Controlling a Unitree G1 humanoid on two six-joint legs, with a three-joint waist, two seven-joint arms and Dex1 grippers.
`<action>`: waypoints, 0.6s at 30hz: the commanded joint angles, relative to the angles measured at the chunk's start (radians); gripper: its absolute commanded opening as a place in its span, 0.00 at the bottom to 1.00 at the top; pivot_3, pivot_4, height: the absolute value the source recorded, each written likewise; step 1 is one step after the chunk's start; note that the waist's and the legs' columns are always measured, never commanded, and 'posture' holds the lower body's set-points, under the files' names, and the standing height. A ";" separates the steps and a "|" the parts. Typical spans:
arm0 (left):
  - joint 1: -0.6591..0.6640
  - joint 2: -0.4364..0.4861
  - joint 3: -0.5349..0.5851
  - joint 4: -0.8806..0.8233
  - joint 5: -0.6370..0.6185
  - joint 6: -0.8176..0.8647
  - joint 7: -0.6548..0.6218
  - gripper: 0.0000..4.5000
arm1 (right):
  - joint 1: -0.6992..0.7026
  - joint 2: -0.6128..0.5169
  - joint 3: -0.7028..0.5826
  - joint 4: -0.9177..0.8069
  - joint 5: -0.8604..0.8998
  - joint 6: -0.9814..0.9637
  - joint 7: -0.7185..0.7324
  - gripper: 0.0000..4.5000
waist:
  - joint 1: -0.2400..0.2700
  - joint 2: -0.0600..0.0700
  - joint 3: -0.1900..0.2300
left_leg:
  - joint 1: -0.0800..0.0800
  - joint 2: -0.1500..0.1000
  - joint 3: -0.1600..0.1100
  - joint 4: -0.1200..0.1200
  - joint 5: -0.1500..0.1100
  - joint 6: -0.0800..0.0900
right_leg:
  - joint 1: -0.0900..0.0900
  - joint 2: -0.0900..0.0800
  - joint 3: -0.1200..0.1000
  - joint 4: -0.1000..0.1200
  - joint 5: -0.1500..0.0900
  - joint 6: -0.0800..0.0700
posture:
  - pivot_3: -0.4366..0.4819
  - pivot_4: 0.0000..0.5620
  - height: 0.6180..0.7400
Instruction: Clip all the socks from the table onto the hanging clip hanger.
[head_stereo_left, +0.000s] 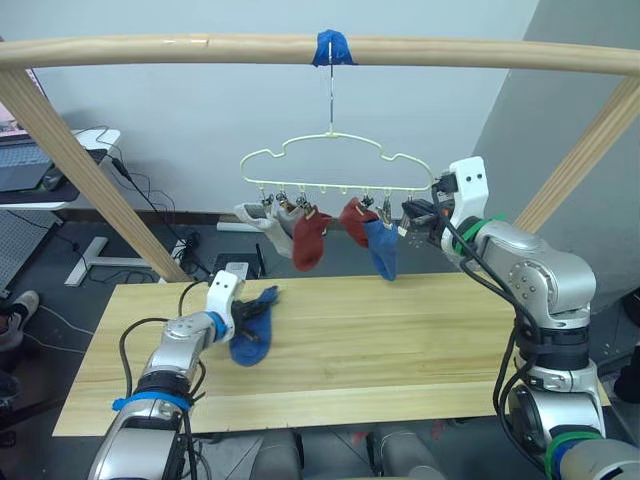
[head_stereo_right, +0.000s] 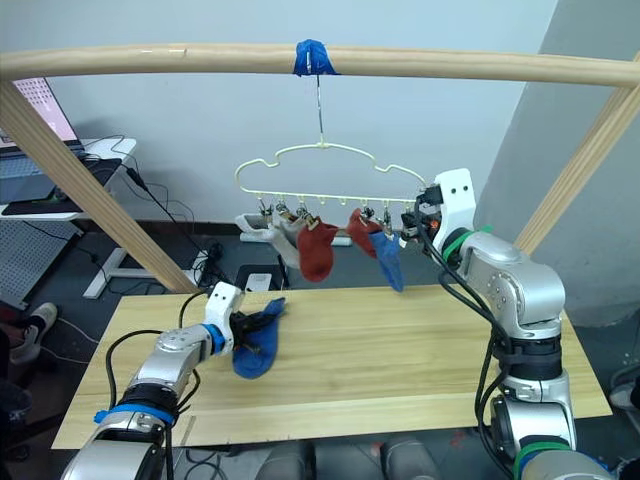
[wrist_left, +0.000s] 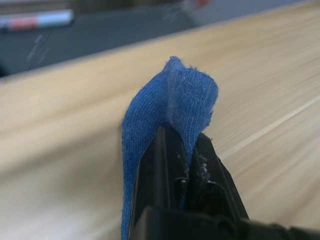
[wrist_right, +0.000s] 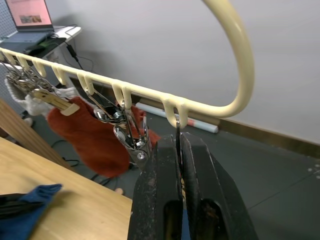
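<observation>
The last blue sock (head_stereo_left: 254, 332) is pinched in the left gripper (wrist_left: 186, 150), whose two black fingers are clamped on a fold of its cuff; the sock hangs from them just above the plank table (head_stereo_left: 400, 350), toward its left side, with the toe appearing to brush the wood. Up on the pale yellow-green clip hanger (head_stereo_left: 335, 165), which hangs by its hook from the wooden rail (head_stereo_left: 480, 55) at a wrap of blue tape (head_stereo_left: 332, 46), five socks are already clipped — two light grey socks (head_stereo_left: 268, 220), two brick red socks (head_stereo_left: 312, 238) and one hung blue sock (head_stereo_left: 381, 247). The right gripper (wrist_right: 179, 150) is at the hanger's right end with its fingers pressed together on the last metal clip (wrist_right: 177, 131), under the end loop. To do this step well, I judge the right arm should squeeze that clip so its mouth opens and hold the hanger steady so it does not swing, while the left lifts the sock cuff-first to it, with enough fabric past the fingertips for the clip to bite; the left should release only once the clip has closed on the cloth. No brand, label or readable writing shows on the socks, hanger or grippers — the laptop (wrist_right: 30, 17) screen at the back is too small to read.
</observation>
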 joint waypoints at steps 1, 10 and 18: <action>0.019 -0.029 0.002 -0.170 -0.049 0.019 -0.020 0.01 | -0.033 0.011 -0.068 -0.015 0.058 0.060 -0.014 0.00 | 0.001 0.000 0.001 | 0.000 0.000 0.000 0.000 0.000 0.000 | 0.000 0.000 0.000 0.000 0.000 0.000 | 0.41 0.28 1.00; 0.042 -0.155 -0.124 -0.564 -0.107 -0.007 -0.083 0.01 | -0.155 0.172 -0.373 -0.015 0.210 0.419 -0.141 0.00 | -0.004 0.000 0.002 | 0.000 0.000 0.000 0.000 0.000 0.000 | 0.000 0.000 0.000 0.000 0.000 0.000 | 0.40 0.26 1.00; -0.012 -0.242 -0.230 -0.588 0.021 -0.127 0.014 0.01 | -0.244 0.352 -0.594 -0.034 0.227 0.544 -0.286 0.00 | -0.009 0.001 0.001 | 0.000 0.000 0.000 0.000 0.000 0.000 | 0.000 0.000 0.001 0.000 0.000 0.000 | 0.39 0.24 1.00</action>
